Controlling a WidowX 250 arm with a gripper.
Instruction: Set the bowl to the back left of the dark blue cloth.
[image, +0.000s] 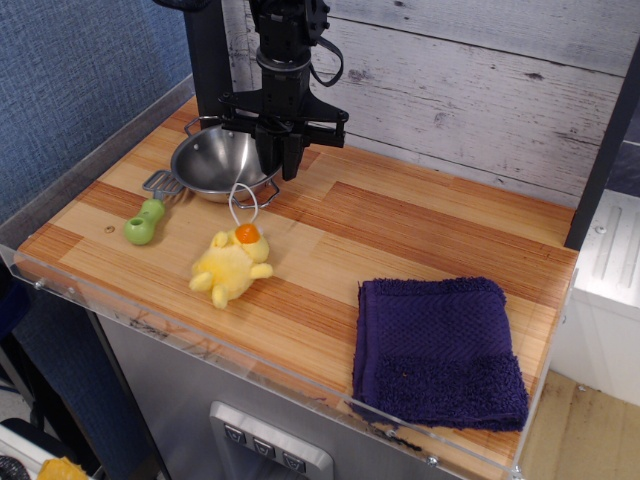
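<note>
The shiny steel bowl (212, 160) sits at the back left of the wooden table, with a wire loop handle at its front right rim. My gripper (283, 168) hangs straight down over the bowl's right rim, and its fingers are closed together on that rim. The dark blue cloth (438, 350) lies flat at the front right corner of the table, far from the bowl and the gripper.
A yellow plush duck (232, 266) with a white loop lies just in front of the bowl. A green-handled spatula (146, 218) lies left of the duck, its metal head touching the bowl. A clear rim (200, 340) edges the table front, and a plank wall (470, 90) stands behind.
</note>
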